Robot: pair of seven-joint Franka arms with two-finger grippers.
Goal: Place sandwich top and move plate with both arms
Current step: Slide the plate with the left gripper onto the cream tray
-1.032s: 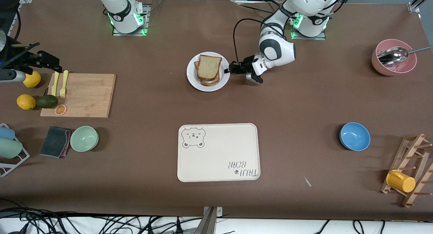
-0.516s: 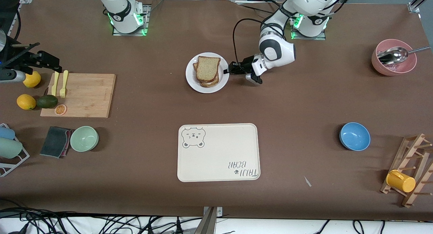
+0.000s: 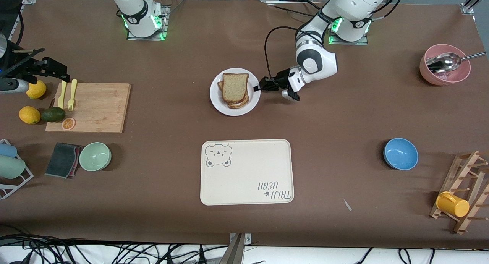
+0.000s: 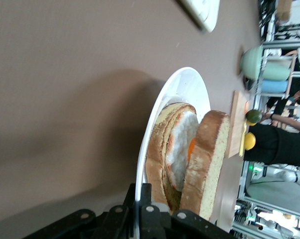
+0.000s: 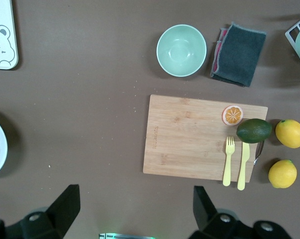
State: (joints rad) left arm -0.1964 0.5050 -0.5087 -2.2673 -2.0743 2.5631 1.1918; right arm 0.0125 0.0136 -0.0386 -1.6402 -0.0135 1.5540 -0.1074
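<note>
The left tool [image 3: 259, 88] is clamped on the rim of the plate [image 3: 217, 97], which has slid nearer the front camera, toward the tray [image 3: 246, 172]; the carry looks underway. The sandwich top [image 3: 233, 86] sits on the stack. The right tool [image 5: 135, 204], fingers spread, waits above the cutting board [image 5: 190, 137].

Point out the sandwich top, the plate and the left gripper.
sandwich top [image 3: 234, 86]: front view, middle of the slice's upper face.
plate [image 3: 219, 102]: front view, bare white rim.
left gripper [image 3: 258, 89]: front view, fingertips shut on the plate's rim.
</note>
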